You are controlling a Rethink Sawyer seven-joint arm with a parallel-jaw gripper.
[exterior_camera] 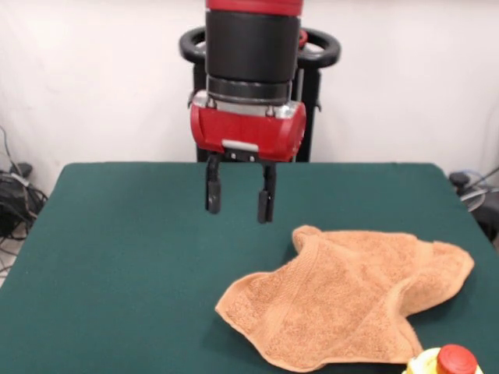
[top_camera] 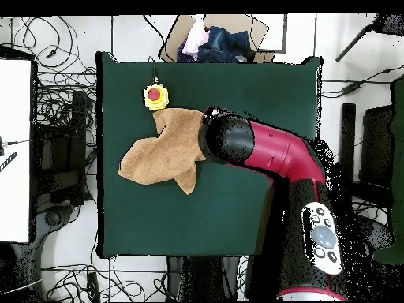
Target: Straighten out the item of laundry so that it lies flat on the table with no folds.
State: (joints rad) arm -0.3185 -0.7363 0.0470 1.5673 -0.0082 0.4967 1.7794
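— Front view first: what does it give you?

— A red and black arm [exterior_camera: 249, 70] hanging over the dark green felt-covered table [exterior_camera: 117, 257], its black two-fingered gripper [exterior_camera: 239, 206] held above the cloth with the jaws apart and nothing between them. The light orange-tan terry towel [exterior_camera: 351, 300] lies crumpled toward the near right corner of the tabletop, with folds and a woven band showing near its left tip.

— And the overhead view?

— There the arm [top_camera: 264, 150] covers the gripper entirely, so the jaws show only from the front. It does show most of the towel [top_camera: 162, 154]: an irregular, lobed shape beside the table's [top_camera: 237, 213] edge where a yellow round button with a red top [top_camera: 155, 96] sits, touching the towel's corner.

— Room to move?

— Bare felt stretches wide on the towel's other sides. Beyond the edges lie tangled cables [top_camera: 59, 102] and a cardboard box of clothes [top_camera: 213, 43].
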